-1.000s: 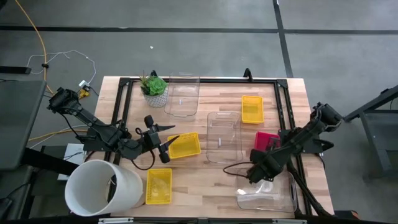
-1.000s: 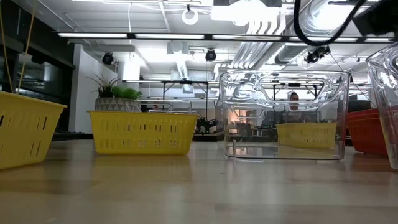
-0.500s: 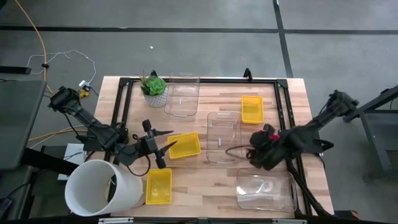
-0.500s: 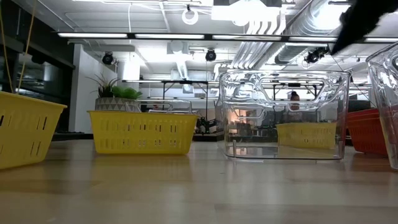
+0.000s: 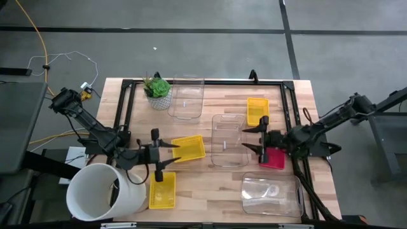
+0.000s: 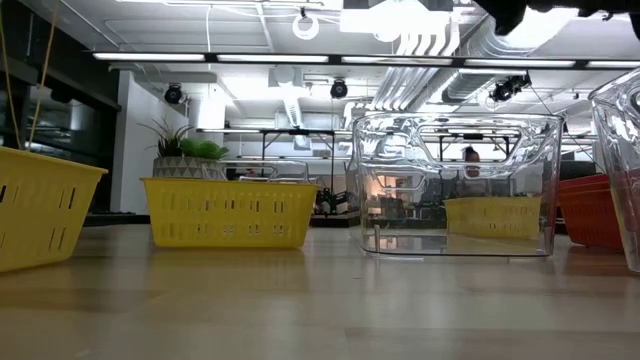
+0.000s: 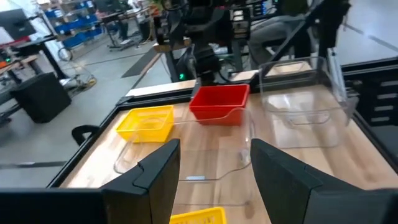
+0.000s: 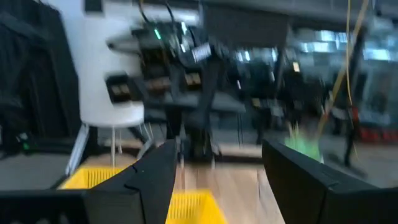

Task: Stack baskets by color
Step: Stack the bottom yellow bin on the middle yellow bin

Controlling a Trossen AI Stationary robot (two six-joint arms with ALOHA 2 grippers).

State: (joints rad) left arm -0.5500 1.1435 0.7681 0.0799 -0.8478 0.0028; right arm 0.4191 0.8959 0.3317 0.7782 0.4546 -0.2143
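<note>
Three yellow baskets rest on their bases: far right (image 5: 257,111), middle left (image 5: 189,147) and near left (image 5: 162,189). Clear baskets stand at the far side (image 5: 186,97), the middle (image 5: 229,140) and the near right (image 5: 270,196). A pink-red basket (image 5: 275,159) sits right of the middle clear one. My left gripper (image 5: 166,156) hovers open between the two left yellow baskets, holding nothing. My right gripper (image 5: 254,138) hovers open and level above the middle clear basket's right edge, pointing toward the table's left, also holding nothing.
A big white tub (image 5: 105,191) stands at the near left corner. A small plant in a white pot (image 5: 158,91) stands at the far left. A black frame (image 5: 210,81) runs around the tabletop. Bare wood (image 5: 210,191) shows between the near baskets.
My right gripper has risen from the near-right clear basket and gone toward the far edge. It has tipped up from pointing down to level and now faces the table's left. My left gripper has swung a little toward the near edge. No basket has moved.
</note>
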